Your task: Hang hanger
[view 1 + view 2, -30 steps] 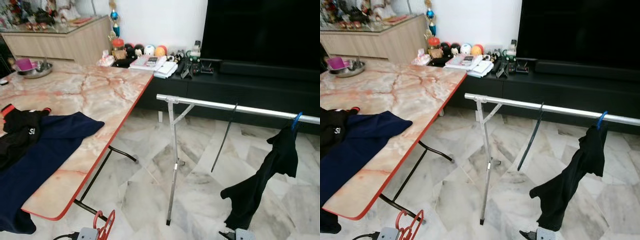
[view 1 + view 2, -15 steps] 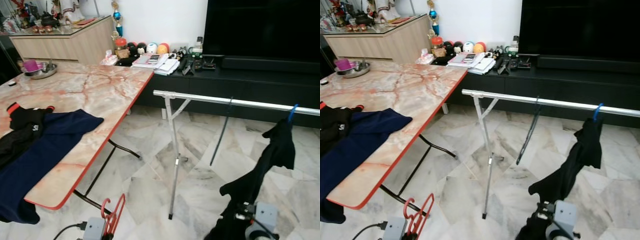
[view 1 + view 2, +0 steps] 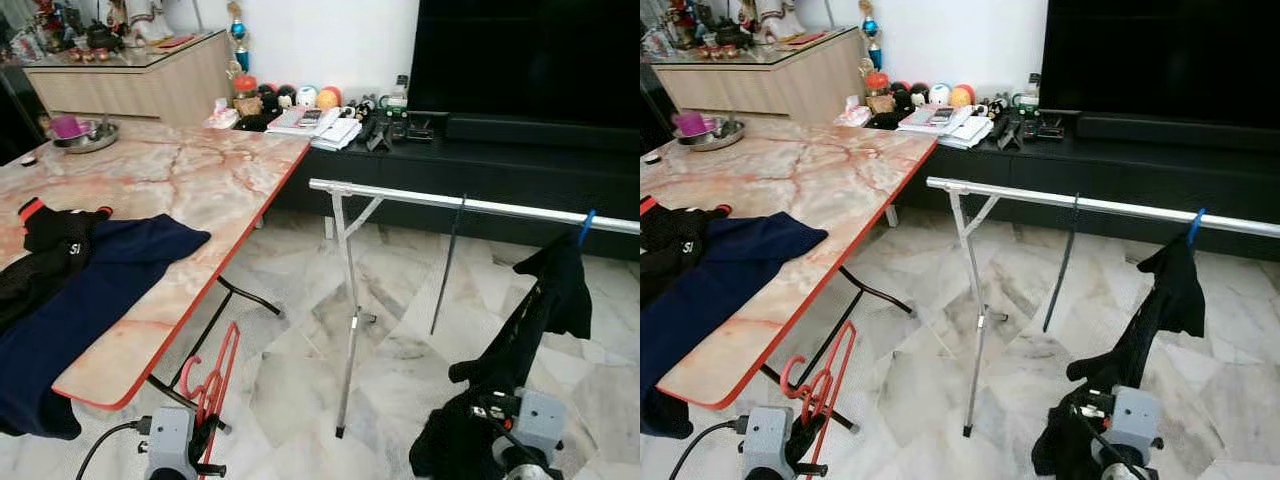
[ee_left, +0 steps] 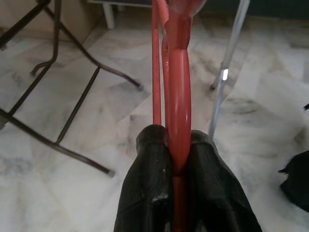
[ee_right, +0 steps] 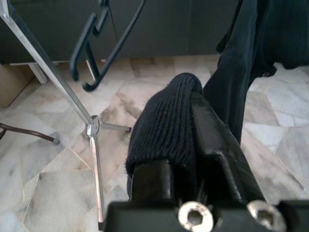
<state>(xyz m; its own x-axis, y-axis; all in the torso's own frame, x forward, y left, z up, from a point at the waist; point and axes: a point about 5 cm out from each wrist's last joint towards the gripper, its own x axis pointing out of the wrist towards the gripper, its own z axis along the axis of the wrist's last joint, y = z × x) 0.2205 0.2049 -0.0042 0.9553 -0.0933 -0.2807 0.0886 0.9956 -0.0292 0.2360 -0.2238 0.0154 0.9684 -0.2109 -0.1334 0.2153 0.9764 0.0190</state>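
My left gripper is shut on a red plastic hanger, held low beside the table's front corner with its hook up. A silver clothes rail stands ahead to the right. On it hang a thin dark hanger and, on a blue hook, a black garment. Below that, my right gripper is shut on the knitted edge of another black garment.
A marble-topped folding table with a red edge stands at the left. A navy cloth and a black top lie on it. A dark TV console with small items runs along the back. The floor is tiled.
Both grippers have risen further into the eye views. The red hanger now stands higher beside the table, and a second black garment has come up into view in the right gripper.
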